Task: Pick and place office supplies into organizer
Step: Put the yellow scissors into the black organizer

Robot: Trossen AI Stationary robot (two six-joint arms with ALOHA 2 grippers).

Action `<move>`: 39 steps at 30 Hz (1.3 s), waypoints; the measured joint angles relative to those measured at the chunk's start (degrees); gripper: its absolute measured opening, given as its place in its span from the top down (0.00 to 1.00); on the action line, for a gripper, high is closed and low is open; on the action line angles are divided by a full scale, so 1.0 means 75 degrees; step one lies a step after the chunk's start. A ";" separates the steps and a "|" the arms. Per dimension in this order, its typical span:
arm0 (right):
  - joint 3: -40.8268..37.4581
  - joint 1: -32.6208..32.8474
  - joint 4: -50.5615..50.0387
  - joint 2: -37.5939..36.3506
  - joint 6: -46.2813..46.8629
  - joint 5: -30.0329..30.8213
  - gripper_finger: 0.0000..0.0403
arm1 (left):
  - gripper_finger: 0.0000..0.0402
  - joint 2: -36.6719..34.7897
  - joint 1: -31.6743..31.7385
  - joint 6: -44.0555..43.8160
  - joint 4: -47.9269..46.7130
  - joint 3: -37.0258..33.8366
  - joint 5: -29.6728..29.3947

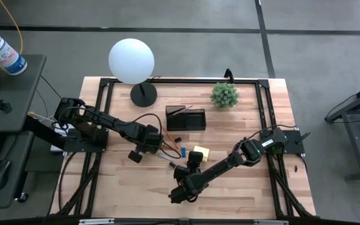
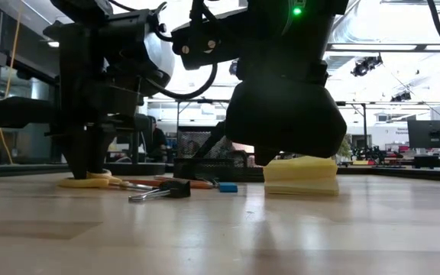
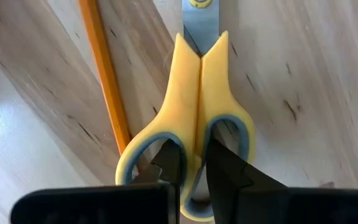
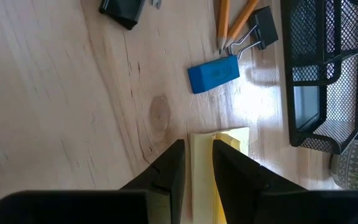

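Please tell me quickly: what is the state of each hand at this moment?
Left hand: closed on the handles of the yellow scissors.
Right hand: partly open and empty, near the yellow sticky-note pad.

- My two arms are dark, nearly black, built of chunky jointed segments that stand out against the pale wood.
- My left gripper ends in two flat black fingers with angular, stepped tips, set on a broad black crossbar.
- My right gripper has the same matte black fingers, tapering to blunt wedges.
- Black cables loop loosely along my left arm.
- A small green light glows on one wrist housing, probably my right one.
- A pale label sits near my right arm's base joint.
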 joint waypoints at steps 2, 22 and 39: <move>0.0000 0.0000 -0.0001 0.0000 0.0000 0.0015 0.81 | 0.93 0.0000 0.0000 -0.0068 -0.0002 0.0000 -0.0006; -0.0012 0.0481 -0.0577 -0.0046 0.0865 0.0072 0.81 | 0.95 0.0044 0.0006 -0.0331 -0.2037 0.1364 -0.0982; -0.0009 0.0806 -0.0606 -0.0090 0.1597 0.0315 0.81 | 0.94 0.0020 0.0006 -0.0529 -0.4683 0.3612 -0.2900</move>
